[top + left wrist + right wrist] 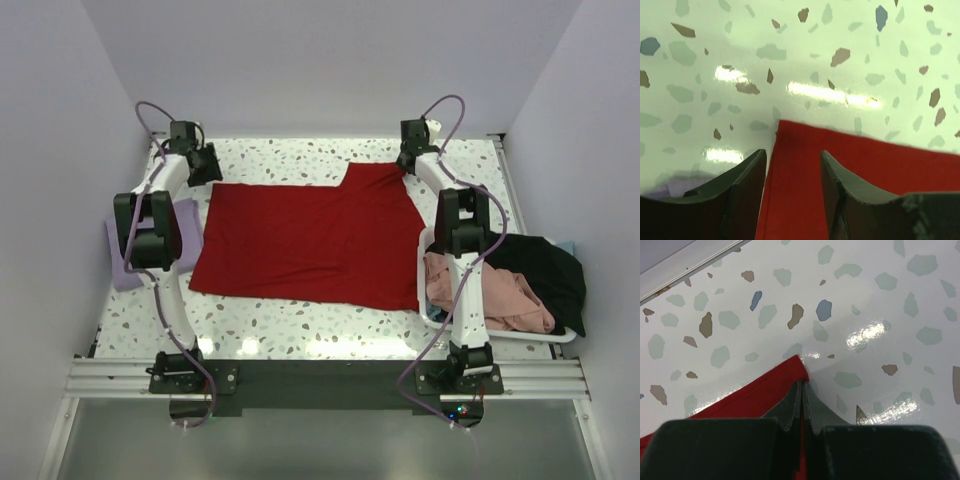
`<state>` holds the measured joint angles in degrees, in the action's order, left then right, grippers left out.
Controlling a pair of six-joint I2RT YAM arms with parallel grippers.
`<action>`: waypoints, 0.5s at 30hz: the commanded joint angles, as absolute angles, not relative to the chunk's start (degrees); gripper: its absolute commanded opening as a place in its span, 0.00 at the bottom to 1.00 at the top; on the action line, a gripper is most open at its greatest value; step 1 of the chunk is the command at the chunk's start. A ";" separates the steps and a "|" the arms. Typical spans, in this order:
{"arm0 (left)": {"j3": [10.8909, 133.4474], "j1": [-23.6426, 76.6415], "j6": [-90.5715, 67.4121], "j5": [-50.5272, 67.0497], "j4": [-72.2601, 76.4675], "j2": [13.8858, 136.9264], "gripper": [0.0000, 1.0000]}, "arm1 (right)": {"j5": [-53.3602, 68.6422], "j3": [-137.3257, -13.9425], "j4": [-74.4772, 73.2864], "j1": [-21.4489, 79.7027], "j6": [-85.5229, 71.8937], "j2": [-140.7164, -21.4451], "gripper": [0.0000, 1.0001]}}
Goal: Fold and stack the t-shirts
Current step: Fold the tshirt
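The red t-shirt lay spread flat across the middle of the speckled table, its far right corner drawn out toward the far edge. The right gripper sat at that corner; in the right wrist view its jaws were pressed together on the tip of the red cloth, pinching it against the tabletop. The left gripper hung over the shirt's far left corner; its jaws stood spread, with the left hem and corner of the cloth showing between them, and whether the fingers touched the fabric could not be told. A lavender t-shirt lay at the table's left edge, partly under the left arm. On the right, a white basket held a crumpled salmon-pink t-shirt; a black t-shirt was draped over its far right side.
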<state>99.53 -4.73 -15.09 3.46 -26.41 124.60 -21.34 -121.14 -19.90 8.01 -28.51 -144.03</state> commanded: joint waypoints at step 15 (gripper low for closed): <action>105.47 -3.69 -17.22 0.88 -21.98 132.97 0.39 | -18.72 -120.76 -22.15 7.47 -27.95 -139.75 0.00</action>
<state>103.50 -4.34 -15.97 1.04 -24.99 131.52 -19.73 -121.14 -20.14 7.90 -28.27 -143.92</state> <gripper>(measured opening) 0.395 0.008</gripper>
